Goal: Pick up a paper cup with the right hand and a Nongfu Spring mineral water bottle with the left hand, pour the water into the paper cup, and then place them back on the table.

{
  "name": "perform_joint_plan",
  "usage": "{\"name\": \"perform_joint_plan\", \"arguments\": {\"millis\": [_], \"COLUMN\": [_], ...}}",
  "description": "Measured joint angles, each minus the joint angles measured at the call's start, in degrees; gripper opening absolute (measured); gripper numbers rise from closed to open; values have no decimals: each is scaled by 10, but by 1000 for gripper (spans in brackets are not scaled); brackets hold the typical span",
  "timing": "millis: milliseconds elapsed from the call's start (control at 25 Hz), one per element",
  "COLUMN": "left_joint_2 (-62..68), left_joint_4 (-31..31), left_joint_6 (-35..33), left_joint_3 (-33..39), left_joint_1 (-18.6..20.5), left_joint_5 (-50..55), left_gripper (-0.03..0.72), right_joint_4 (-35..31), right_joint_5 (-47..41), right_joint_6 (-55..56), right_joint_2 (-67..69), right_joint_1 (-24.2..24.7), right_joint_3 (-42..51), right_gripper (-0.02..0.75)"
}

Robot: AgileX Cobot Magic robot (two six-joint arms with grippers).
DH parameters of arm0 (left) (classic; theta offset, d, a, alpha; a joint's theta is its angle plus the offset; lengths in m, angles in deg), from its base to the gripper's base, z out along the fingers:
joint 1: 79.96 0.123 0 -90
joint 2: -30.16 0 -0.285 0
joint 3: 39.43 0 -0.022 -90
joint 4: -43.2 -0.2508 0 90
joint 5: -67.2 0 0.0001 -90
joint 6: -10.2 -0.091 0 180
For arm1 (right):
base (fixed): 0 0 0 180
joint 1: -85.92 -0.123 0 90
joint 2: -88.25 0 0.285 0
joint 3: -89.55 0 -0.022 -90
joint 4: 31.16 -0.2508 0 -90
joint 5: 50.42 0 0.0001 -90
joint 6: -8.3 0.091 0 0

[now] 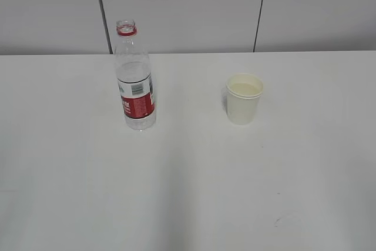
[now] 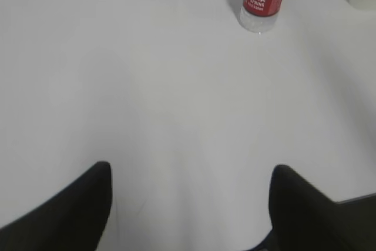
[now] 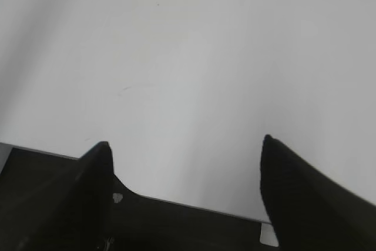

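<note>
Table (image 1: 188, 192): white top fills the lower two thirds of the exterior view, grey panelled wall (image 1: 188, 4) behind it. A few faint marks near the lower right.

Bottle (image 1: 135, 77): upright, left of centre in the exterior view, no cap, red neck ring, red-and-white label low on the body. Some water (image 1: 138, 121) shows in the clear base; level is hard to read. In the left wrist view only its lower part shows, at the top edge right of centre.

Cup (image 1: 244, 99): upright, right of centre, well apart from the bottle, nothing touching it. Inside looks pale; can't tell if it holds liquid. In the left wrist view a sliver of it sits in the upper right corner.

Left gripper (image 2: 188, 204): two dark fingers at the bottom of its wrist view, spread wide, holding nothing, bare table between them, bottle well ahead.

Right gripper (image 3: 185, 180): fingers spread wide at the bottom of its view, holding nothing, over the near table edge. Neither arm appears in the exterior view.
</note>
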Motion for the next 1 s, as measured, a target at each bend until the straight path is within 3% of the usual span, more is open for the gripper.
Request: {"name": "perform_joint_plan", "arguments": {"millis": [480, 1000], "left_joint_2": [-20, -20], "left_joint_4": [1, 2], "left_joint_6": [0, 0], "left_joint_3": [0, 0], "left_joint_1": [0, 0], "left_joint_5": [2, 2], "left_gripper": [510, 510], "right_joint_4": [-1, -1], "right_joint_5": [-3, -3], "right_joint_6": [0, 0], "right_joint_2": [-88, -92], "right_joint_1": [0, 0], "right_joint_3": [0, 0], "right_gripper": [580, 573]}}
